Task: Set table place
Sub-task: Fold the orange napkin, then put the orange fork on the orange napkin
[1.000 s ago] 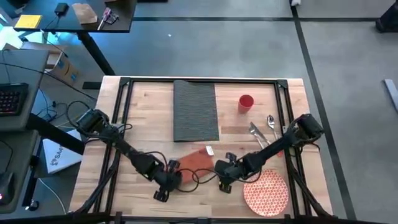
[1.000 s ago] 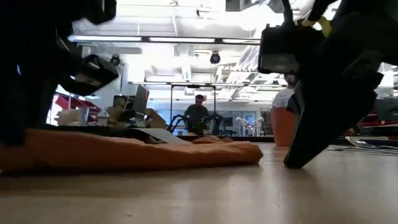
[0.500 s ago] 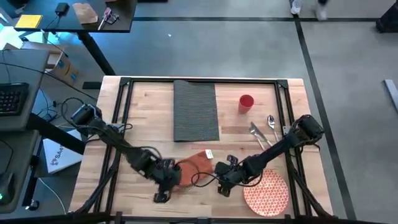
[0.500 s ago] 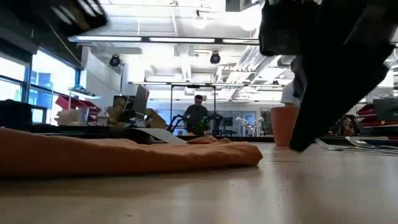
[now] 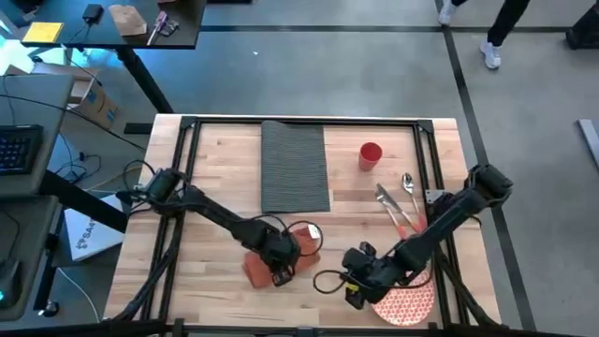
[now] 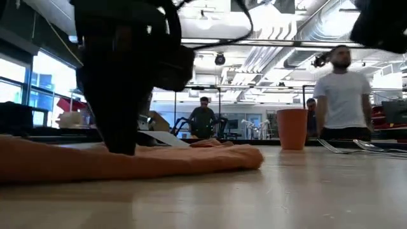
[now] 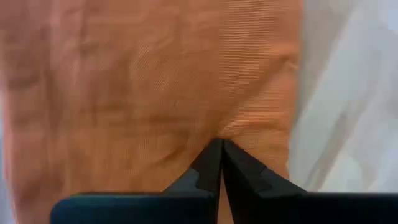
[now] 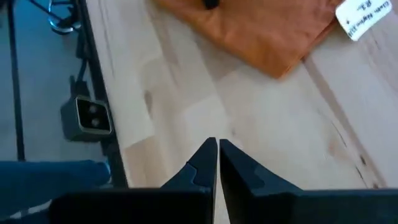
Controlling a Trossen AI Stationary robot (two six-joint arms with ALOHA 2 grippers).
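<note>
Table (image 5: 225, 159): light wood top, black frame. Left gripper (image 5: 281, 267): low over the near-centre, fingers (image 7: 211, 163) pressed together with their tips on the napkin (image 5: 267, 262); whether any cloth is pinched between them cannot be told. Napkin: orange, rumpled, flat on the wood near the front edge, a white tag (image 5: 312, 231) at its far right corner. Placemat (image 5: 294, 167): dark grey, ribbed, lying lengthwise at the far centre, apart from the napkin. Right gripper (image 5: 356, 285): over bare wood just right of the napkin, beside the plate, fingers (image 8: 214, 163) closed and holding nothing. Cup (image 5: 371, 154): red, upright, right of the placemat. Fork (image 5: 387, 200) and spoon (image 5: 408, 185): side by side near the right edge, with their reddish-orange handles towards the front. Plate (image 5: 404, 298): red-and-white pattern, front right corner, partly under the right arm. Person (image 6: 343, 95): white shirt, standing in the room behind the table.
</note>
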